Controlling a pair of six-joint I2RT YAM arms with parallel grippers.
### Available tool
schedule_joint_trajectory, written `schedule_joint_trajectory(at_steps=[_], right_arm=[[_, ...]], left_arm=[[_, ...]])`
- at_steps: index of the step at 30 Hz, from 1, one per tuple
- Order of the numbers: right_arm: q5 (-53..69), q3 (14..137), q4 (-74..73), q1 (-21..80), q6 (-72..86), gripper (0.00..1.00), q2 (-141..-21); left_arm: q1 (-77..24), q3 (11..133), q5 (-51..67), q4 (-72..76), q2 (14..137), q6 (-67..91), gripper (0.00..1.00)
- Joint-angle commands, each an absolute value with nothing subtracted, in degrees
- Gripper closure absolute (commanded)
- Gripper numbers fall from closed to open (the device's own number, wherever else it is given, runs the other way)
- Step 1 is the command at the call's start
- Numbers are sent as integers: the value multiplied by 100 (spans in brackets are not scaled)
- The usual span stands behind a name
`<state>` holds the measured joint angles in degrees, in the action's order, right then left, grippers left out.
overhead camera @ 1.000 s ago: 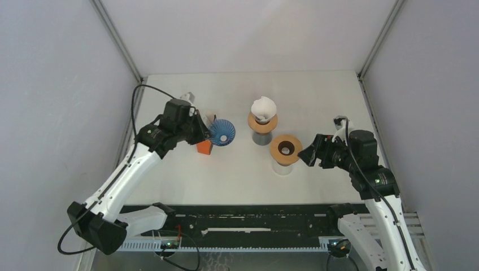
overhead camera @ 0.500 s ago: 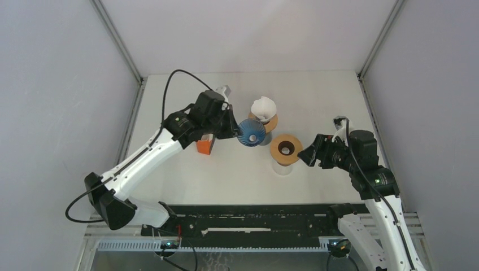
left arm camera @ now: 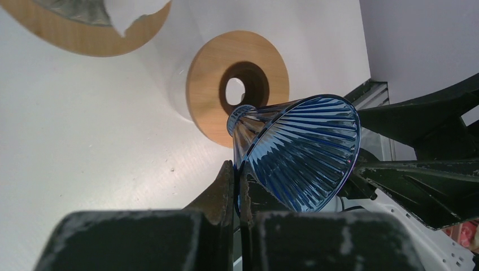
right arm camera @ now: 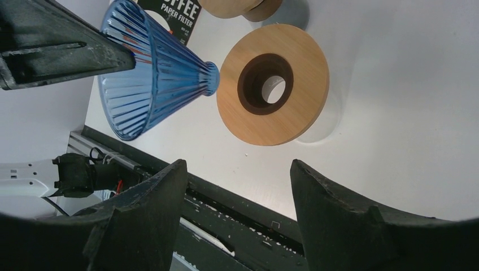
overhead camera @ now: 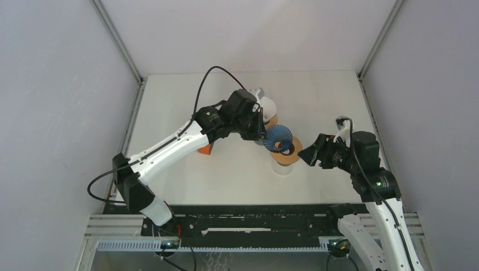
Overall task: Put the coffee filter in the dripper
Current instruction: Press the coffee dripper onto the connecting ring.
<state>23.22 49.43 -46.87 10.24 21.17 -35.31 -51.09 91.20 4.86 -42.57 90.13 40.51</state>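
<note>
The left arm [overhead camera: 169, 144] stretches from the table's [overhead camera: 169, 180] near edge toward its middle, the left gripper [overhead camera: 262, 134] pinched tight on the blue dripper [overhead camera: 278, 138]. The right arm [overhead camera: 384, 186] bends in from the right edge, the right gripper [overhead camera: 304, 157] spread wide.

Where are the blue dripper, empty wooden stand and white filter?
blue dripper [left arm camera: 299, 152], left wrist view, ribbed wall
empty wooden stand [right arm camera: 308, 84], right wrist view, top ring
white filter [left arm camera: 135, 10], left wrist view, lower edge
</note>
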Motion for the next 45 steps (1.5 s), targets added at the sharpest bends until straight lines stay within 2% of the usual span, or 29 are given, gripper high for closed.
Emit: schedule_joint_trajectory(at_steps=[1,25,45], right_arm=[[2294,5011,-4407,1055,2272,25,-3469],[2090,5235,-4222,1055,2359,31,-3767],[1814,5588,-4261,1057,2413,46,-4926]], left_arm=[[-5217,9635,659,-4025,9177,3915,100],[-5291,10142,850,-4027,9969,3734,100],[-5291,10346,957,-4159,10305,3649,100]])
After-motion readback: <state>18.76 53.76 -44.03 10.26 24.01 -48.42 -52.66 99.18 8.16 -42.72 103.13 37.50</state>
